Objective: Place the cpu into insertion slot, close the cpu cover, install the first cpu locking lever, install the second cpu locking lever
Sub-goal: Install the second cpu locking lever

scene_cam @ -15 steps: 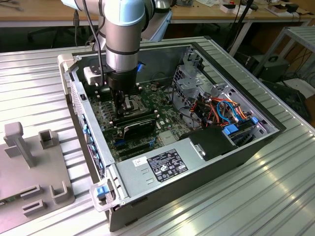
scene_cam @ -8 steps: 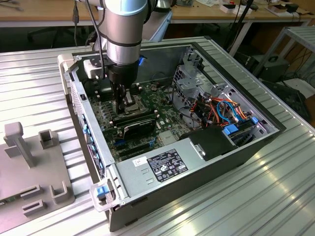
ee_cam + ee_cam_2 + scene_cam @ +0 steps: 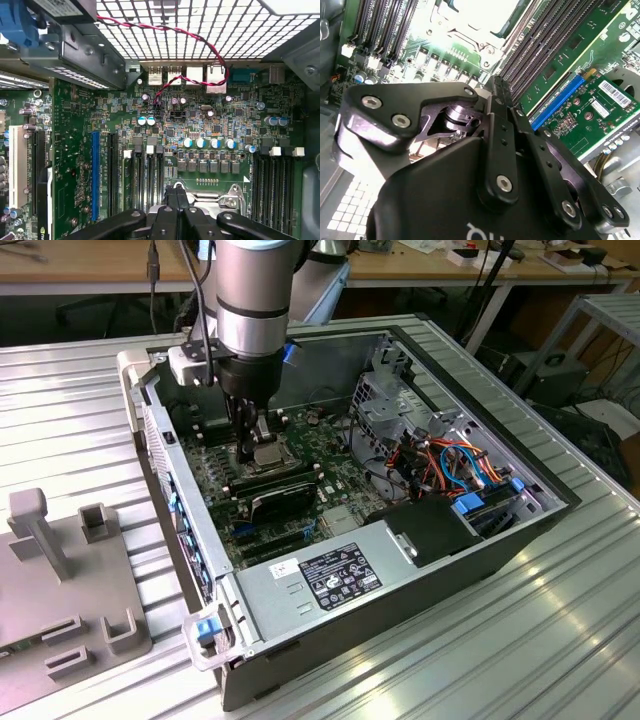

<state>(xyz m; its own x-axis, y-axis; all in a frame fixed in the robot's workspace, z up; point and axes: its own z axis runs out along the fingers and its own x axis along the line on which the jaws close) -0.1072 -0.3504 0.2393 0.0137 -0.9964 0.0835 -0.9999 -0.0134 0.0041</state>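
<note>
The cpu [image 3: 270, 454] lies as a silvery square in the insertion slot on the green motherboard [image 3: 345, 480], inside the open computer case. In the second wrist view the cpu [image 3: 485, 7] shines bright, and the cpu cover [image 3: 465, 36] lies flat around it as a metal frame. My gripper [image 3: 249, 443] points straight down at the socket's edge on the exterior view's left. Its black fingers [image 3: 176, 197] are pressed together with nothing visible between them. A corner of the cover [image 3: 225, 199] shows just beside the fingertips. The locking levers cannot be made out.
Long black memory slots [image 3: 272, 185] run beside the socket, and black card slots [image 3: 285, 502] lie nearer the front. A power supply [image 3: 330, 575] and a cable bundle [image 3: 450, 465] fill the case's front and right. A grey fixture [image 3: 60, 570] stands on the ribbed table at the left.
</note>
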